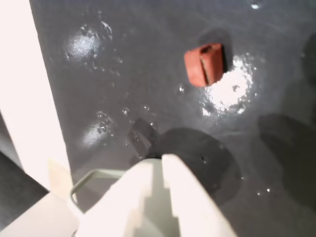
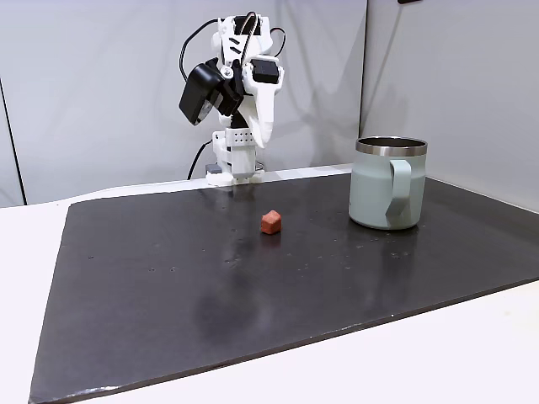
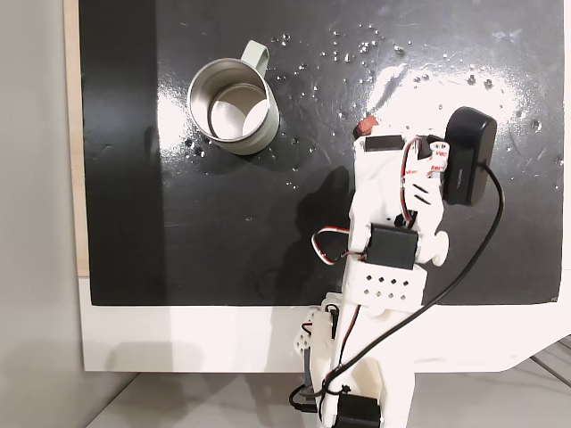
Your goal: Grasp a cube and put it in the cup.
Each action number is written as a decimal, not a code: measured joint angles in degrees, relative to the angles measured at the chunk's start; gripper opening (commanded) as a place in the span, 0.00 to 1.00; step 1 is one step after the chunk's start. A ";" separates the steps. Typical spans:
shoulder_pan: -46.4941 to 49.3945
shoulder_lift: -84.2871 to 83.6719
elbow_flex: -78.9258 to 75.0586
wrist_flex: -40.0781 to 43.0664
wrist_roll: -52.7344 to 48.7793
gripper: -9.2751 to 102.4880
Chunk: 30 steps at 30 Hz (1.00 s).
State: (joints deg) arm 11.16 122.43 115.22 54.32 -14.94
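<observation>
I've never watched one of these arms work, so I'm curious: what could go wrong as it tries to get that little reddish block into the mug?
Three likely risks. The tiny reddish-brown cube is small against the white two-finger gripper, so the fingers could nudge it aside on the glossy black mat. Glare beside the cube in the wrist view may hide its edges. The pale mint-green mug with a steel rim stands well apart, so a weak grip might drop the cube during the carry.

The cup [image 3: 234, 101] stands upright and empty — the cube [image 3: 365, 126] peeks out beside the white arm [image 3: 385, 223].
</observation>
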 measured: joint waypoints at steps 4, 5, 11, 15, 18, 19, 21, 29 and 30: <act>0.53 -9.32 -7.21 2.29 -4.22 0.08; 0.35 -11.69 -8.53 3.08 -5.62 0.08; -1.41 -21.18 -12.48 6.77 -13.01 0.08; -0.88 -27.51 -17.14 10.46 -14.59 0.08; -1.05 -31.90 -21.01 12.74 -14.85 0.08; -1.14 -32.87 -21.97 13.27 -14.94 0.08; -0.88 -34.01 -23.38 13.62 -15.29 0.10; -0.35 -35.95 -27.33 16.79 -14.68 0.32; -0.44 -36.65 -28.13 17.67 -14.41 0.32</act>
State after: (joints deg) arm 10.72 85.78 87.10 71.98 -29.36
